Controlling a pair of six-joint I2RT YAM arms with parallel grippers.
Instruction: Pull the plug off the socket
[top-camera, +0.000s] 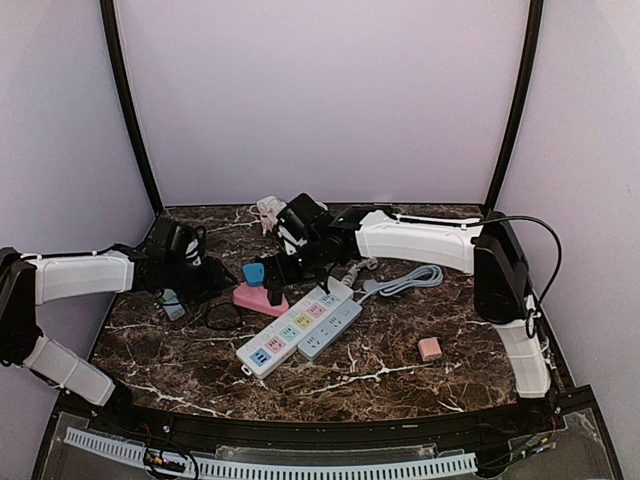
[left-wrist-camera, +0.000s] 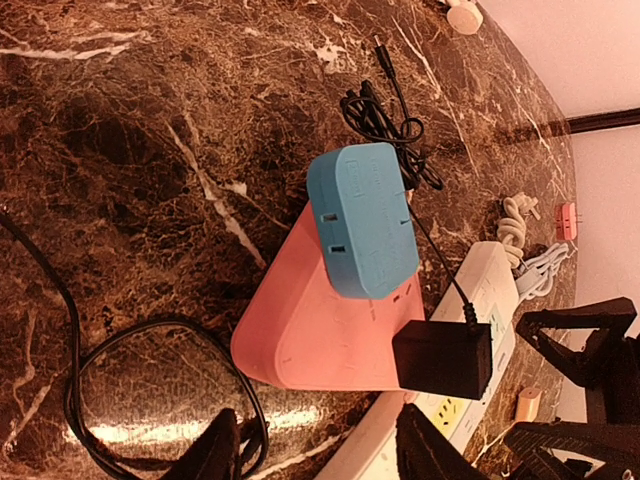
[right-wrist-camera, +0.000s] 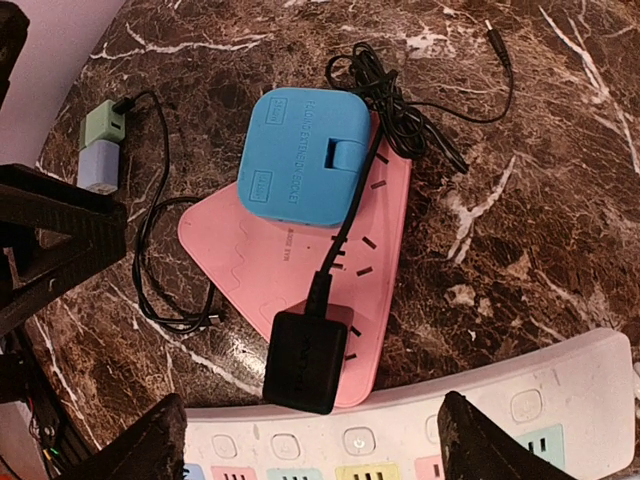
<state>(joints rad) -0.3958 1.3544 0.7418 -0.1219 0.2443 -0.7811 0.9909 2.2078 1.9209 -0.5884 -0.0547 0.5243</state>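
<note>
Under the right claw (right-wrist-camera: 312, 425) — fingers spread wide, gripping nothing — runs a white power strip (right-wrist-camera: 560, 400). Just ahead of it, about midway between the fingertips, the black plug (right-wrist-camera: 305, 360) sits in the near corner of the pink socket block (right-wrist-camera: 240, 250). Its cord runs away across a blue adapter (right-wrist-camera: 300, 150) plugged in at the block's far end. Beyond that, a tangle of thin black cable (right-wrist-camera: 385, 90) lies on the marble counter (right-wrist-camera: 560, 200). The left claw (left-wrist-camera: 322, 452), also open and empty, hovers just short of the pink block — the black plug is ahead to its right, a loop of black cord (left-wrist-camera: 90, 380) to its left.
</note>
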